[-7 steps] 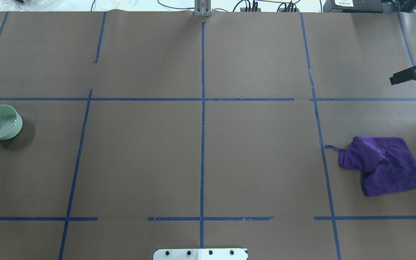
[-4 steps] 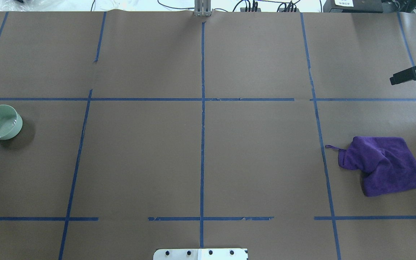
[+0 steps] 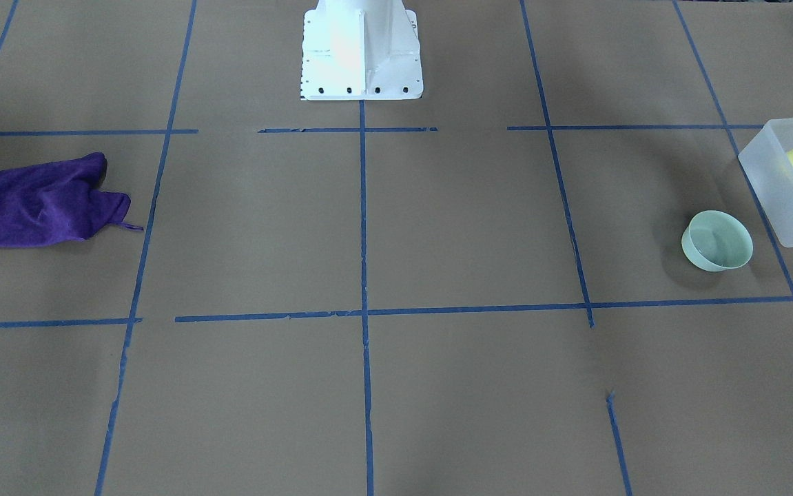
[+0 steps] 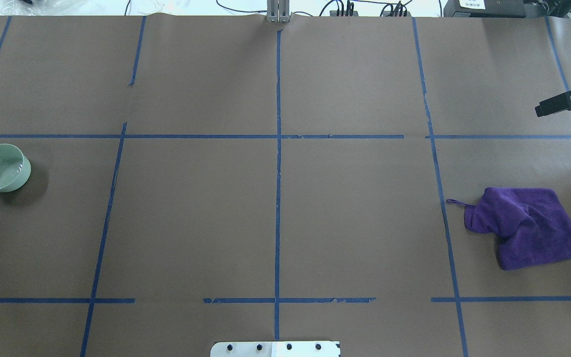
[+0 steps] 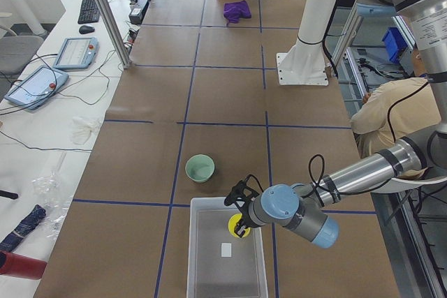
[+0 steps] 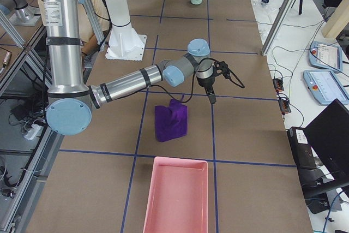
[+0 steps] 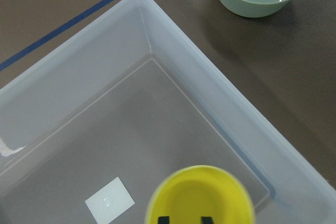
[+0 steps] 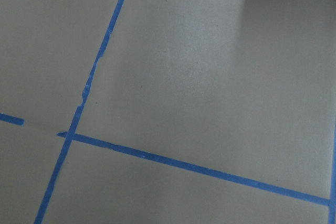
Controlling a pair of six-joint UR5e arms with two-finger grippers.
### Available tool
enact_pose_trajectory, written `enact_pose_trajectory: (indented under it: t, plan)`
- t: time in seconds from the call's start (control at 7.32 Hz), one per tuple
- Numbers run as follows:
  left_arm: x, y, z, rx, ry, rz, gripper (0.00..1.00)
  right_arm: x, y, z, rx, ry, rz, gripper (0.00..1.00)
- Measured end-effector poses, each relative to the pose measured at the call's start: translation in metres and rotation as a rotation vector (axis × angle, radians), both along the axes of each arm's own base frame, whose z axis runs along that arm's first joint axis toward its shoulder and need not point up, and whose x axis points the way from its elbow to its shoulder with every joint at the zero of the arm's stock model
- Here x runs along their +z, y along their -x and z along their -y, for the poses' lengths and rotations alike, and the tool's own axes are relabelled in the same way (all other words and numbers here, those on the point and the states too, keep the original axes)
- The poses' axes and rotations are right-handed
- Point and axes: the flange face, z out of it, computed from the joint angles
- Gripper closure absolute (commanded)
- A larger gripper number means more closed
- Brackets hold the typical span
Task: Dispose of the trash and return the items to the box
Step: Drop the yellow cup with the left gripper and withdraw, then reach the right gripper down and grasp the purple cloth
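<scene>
The translucent white box (image 3: 775, 186) stands at the table's end on my left arm's side. My left gripper (image 7: 185, 219) is opening and letting go of the yellow cup (image 7: 199, 192), tilted inside the box (image 7: 63, 77), near the wall closest to the bowl. A white label (image 7: 109, 200) lies on the box floor. The mint-green bowl (image 4: 0, 167) stands upright on the table just outside the box; it also shows in the front view (image 3: 716, 241). My right gripper (image 4: 538, 111) is open and empty, and hovers beyond the purple cloth (image 4: 528, 228).
The purple cloth lies crumpled on the right side of the table. A pink tray (image 6: 175, 195) stands at the table's end on my right arm's side. The white robot base (image 3: 360, 48) is at the near middle edge. Blue tape lines grid the brown table.
</scene>
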Motion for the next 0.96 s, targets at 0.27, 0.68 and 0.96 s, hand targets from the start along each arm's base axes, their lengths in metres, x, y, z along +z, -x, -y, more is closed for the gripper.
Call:
enact_pose_trajectory:
  t: [0.27,0.68,0.96]
  plan:
    - [-0.007,-0.001,0.007,-0.014,-0.012,-0.01,0.0,0.0,0.001,0.0,-0.002,0.0,0.0,0.0]
    - [-0.068,-0.004,0.075,-0.066,-0.08,-0.045,0.0,-0.012,0.004,-0.007,-0.013,-0.024,0.017,0.0]
    - [-0.124,-0.007,0.141,-0.07,-0.091,-0.049,0.0,0.007,0.022,-0.046,-0.036,-0.026,0.051,0.0]
